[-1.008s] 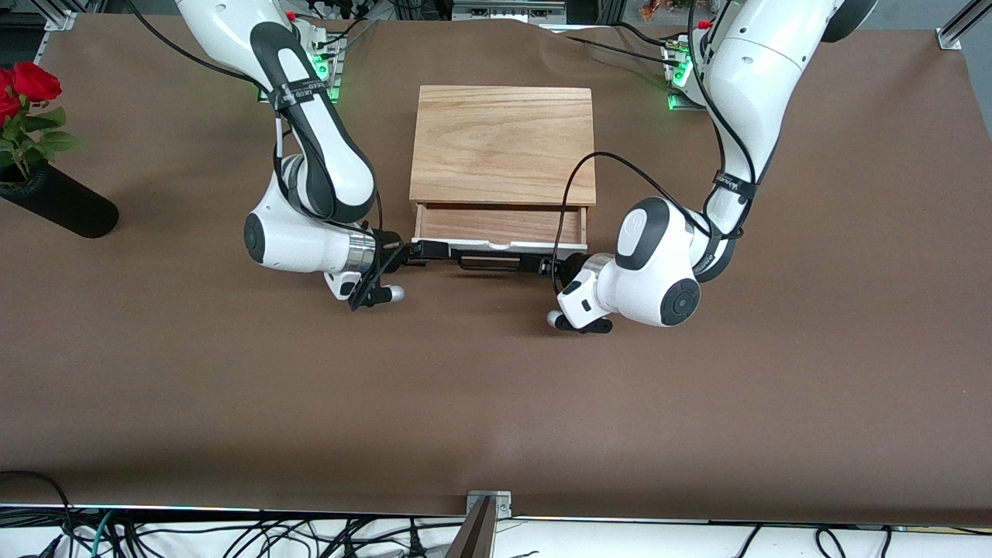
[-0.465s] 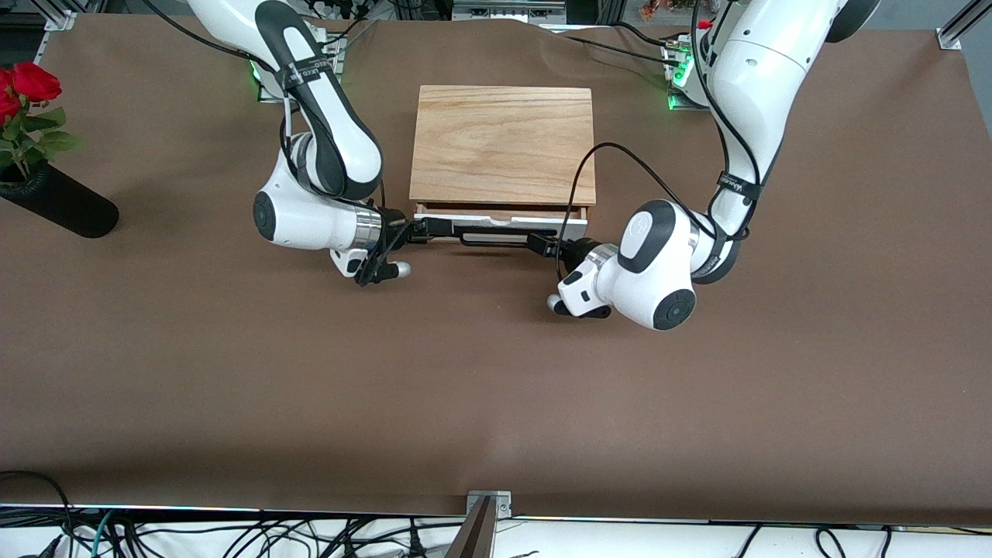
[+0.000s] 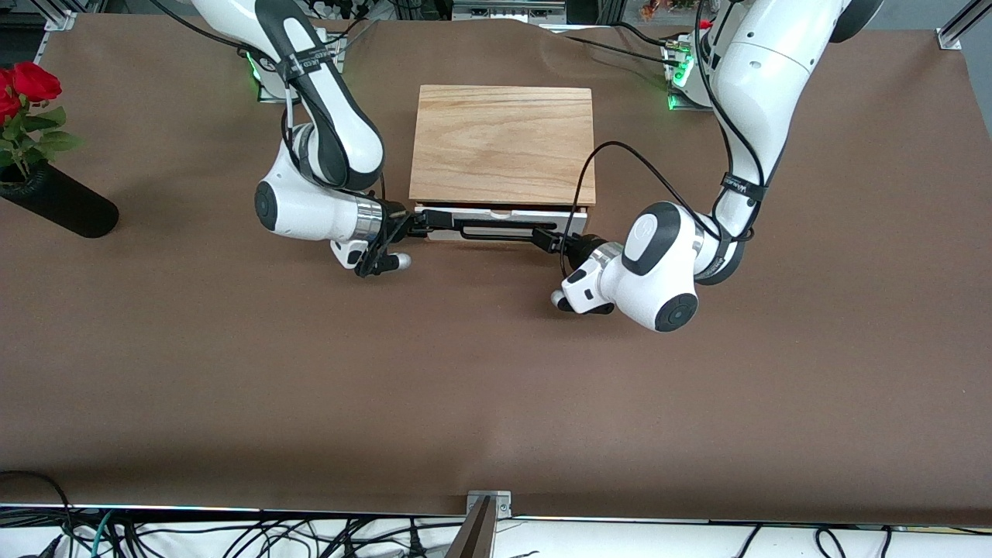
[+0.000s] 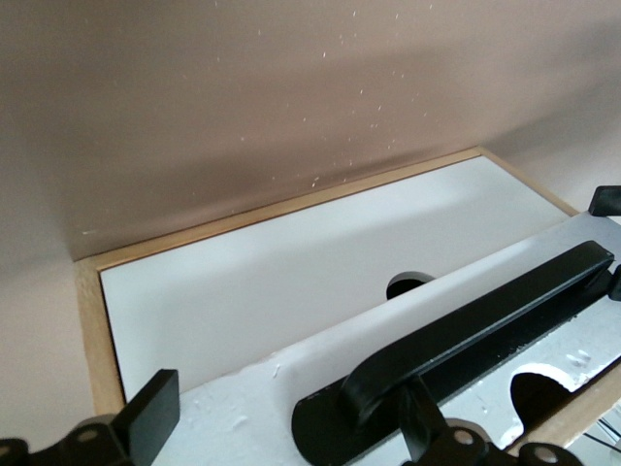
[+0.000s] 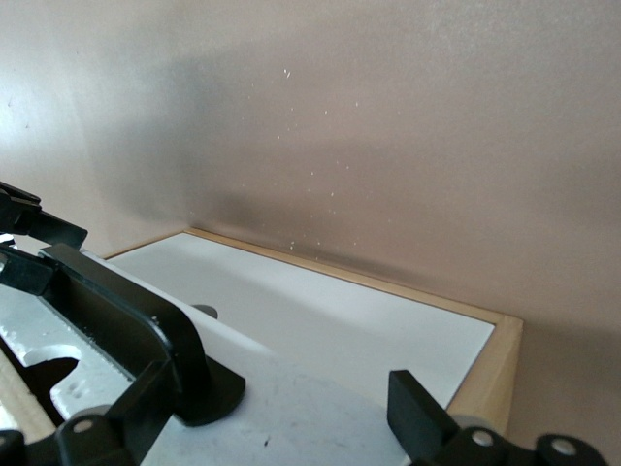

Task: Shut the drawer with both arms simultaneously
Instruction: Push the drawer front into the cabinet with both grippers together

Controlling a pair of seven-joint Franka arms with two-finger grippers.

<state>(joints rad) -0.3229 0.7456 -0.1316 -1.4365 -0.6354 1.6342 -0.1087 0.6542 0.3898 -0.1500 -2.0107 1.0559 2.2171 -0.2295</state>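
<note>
The drawer [image 3: 502, 214] sits pushed into the wooden casing [image 3: 502, 143]; only its white front and long black handle [image 3: 504, 229] show. My right gripper [image 3: 422, 225] is open at the handle's end toward the right arm, low against the white front. My left gripper [image 3: 555, 242] is open at the handle's other end, also against the front. In the left wrist view the fingers [image 4: 147, 419] straddle the handle's foot [image 4: 485, 325] on the white panel [image 4: 291, 282]. The right wrist view shows the same: fingers [image 5: 417, 413], handle [image 5: 116, 311], panel [image 5: 340, 320].
A black vase with red roses [image 3: 54, 201] lies at the right arm's end of the brown table [image 3: 496, 387]. A metal bracket [image 3: 488, 504] sits at the table's edge nearest the camera, with cables below it.
The drawer has slid into the casing; the light-wood tray inside no longer shows. Both grippers moved with the front panel toward the casing.
</note>
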